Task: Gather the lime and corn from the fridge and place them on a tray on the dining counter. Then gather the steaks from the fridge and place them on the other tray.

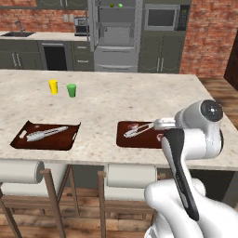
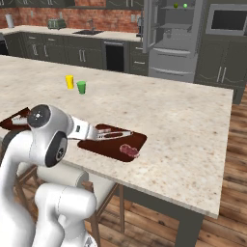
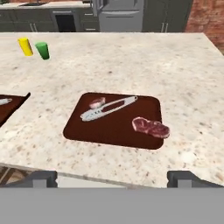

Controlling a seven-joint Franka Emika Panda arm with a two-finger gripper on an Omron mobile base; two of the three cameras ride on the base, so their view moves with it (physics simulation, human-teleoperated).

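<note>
My gripper (image 3: 114, 178) is open and holds nothing, hovering over the near edge of the dining counter (image 3: 131, 61), just in front of a dark brown tray (image 3: 76, 129). One steak (image 3: 151, 127) lies on the tray's right side. A smaller steak (image 3: 96, 103) lies at its back left, beside silver tongs (image 3: 107, 108). The other tray (image 1: 44, 139) sits further left with its own tongs. The fridge (image 1: 116, 42) stands open at the back, with the lime (image 1: 120, 5) on a top shelf. A darker green item beside it is too small to name, so I cannot pick out the corn.
A yellow cup (image 1: 53, 86) and a green cup (image 1: 71, 90) stand on the counter's far left part. White-cushioned stools (image 1: 130, 176) line the near edge below the trays. Wall cabinets and a sink (image 1: 18, 34) run along the back.
</note>
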